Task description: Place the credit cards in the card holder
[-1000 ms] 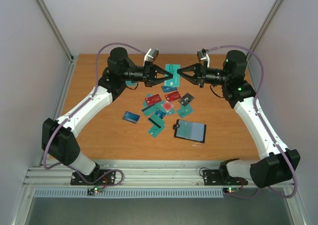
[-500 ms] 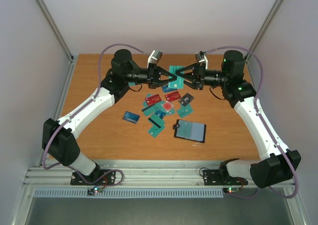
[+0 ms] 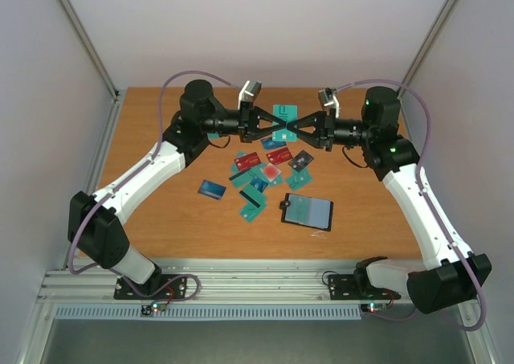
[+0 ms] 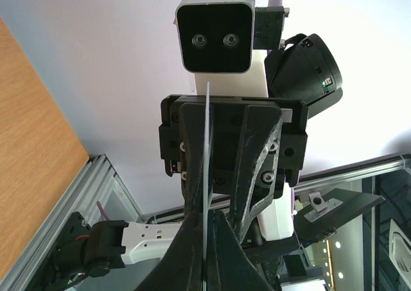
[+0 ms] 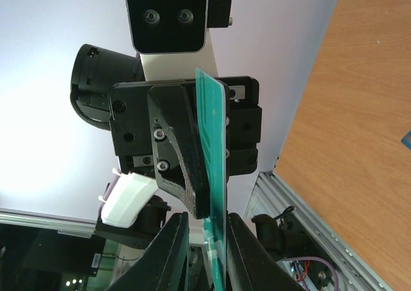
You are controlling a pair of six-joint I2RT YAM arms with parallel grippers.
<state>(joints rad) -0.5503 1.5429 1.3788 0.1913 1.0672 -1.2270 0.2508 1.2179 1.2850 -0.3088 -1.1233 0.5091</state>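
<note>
Moved right claw point(image 3: 296, 127) a little toward the front, tip to tip with left claw point(image 3: 280, 126). Pinching teal credit card point(image 5: 212, 130) tight on left; can't tell on right, card's bottom cut off.

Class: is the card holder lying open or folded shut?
Open: the card holder lies spread flat, its teal-grey inside facing up.

orange-brown wooden desk point(image 3: 185, 231) with a loose scatter of small thin plastic credit cards point(image 3: 251, 211) near its middle, mostly teal, some red, blue and dark grey. beside them lies an open black folding card holder point(image 3: 307, 211), teal-grey inside up.
</note>
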